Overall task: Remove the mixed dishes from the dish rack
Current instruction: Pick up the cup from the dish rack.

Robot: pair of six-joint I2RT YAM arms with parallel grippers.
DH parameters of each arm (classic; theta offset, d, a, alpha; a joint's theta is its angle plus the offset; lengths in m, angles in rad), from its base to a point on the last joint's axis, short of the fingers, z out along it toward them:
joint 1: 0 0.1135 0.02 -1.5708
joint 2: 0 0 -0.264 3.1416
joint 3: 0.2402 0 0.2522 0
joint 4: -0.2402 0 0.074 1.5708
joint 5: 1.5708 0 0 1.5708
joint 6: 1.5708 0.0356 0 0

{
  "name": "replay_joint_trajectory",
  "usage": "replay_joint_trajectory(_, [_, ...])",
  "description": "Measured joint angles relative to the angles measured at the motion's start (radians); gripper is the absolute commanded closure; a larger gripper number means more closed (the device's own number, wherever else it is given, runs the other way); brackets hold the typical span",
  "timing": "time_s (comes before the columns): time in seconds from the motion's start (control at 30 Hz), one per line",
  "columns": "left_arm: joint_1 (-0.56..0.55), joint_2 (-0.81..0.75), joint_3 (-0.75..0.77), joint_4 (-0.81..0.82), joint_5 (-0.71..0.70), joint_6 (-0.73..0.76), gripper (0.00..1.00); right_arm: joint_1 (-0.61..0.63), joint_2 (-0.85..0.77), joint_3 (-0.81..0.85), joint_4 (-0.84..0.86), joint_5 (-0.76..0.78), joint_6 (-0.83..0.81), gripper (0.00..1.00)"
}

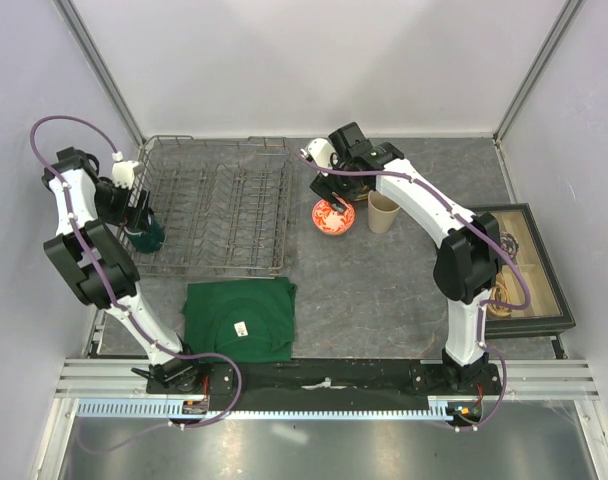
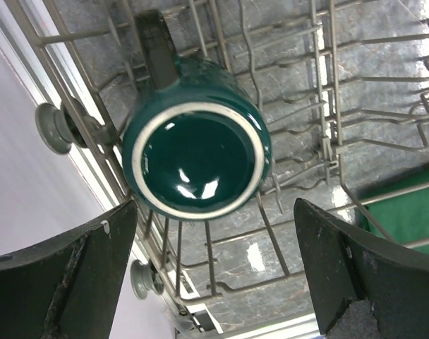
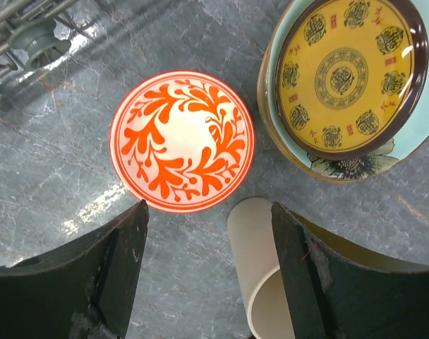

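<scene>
Overhead, the dish rack (image 1: 214, 205) is seen as the largest thing, set toward the far-left corner of the counter, its wires bare except at the left end. A stack of three plates is shown on the counter just right of the rack, toward the far edge: the yellow-and-dark patterned plate (image 3: 352, 74) on top, the pale teal plate (image 3: 406, 148) under it, and the cream floral plate (image 3: 334, 168) glimpsed only as an edge at the bottom. The tall beige cup (image 1: 383, 212) is stood upright beside them, and the small red-and-white bowl (image 3: 183, 141) is set between cup and rack. The dark green mug (image 2: 197, 152), the only dish left in the rack, is lodged among the tines at the rack's left end, apparently base up, handle pointed away. It is judged to be rigid glazed ceramic, fairly heavy, slick and chippable; it is best taken across the body, clear of the wires. The left gripper (image 2: 213, 233) is held spread wide just above it, gripping nothing. The right gripper (image 3: 209, 212) is likewise parted over bowl and cup, empty. Medallion marks on the yellow plate and a white tag on the dark green folded cloth (image 1: 239, 320) near the front edge cannot be read.
</scene>
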Motion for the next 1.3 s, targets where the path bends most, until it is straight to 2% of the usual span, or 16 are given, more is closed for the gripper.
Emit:
replay_joint_trajectory(0.67, [-0.002,0.065,0.06,-0.008,0.024,0.007,0.01,-0.001,-0.009,-0.016,-0.003,-0.002,0.0,0.21])
replay_joint_trajectory(1.3, [-0.045,0.027,-0.058,0.116,-0.015,0.034,0.01,-0.001,-0.009,-0.016,0.0,-0.002,0.0,0.21])
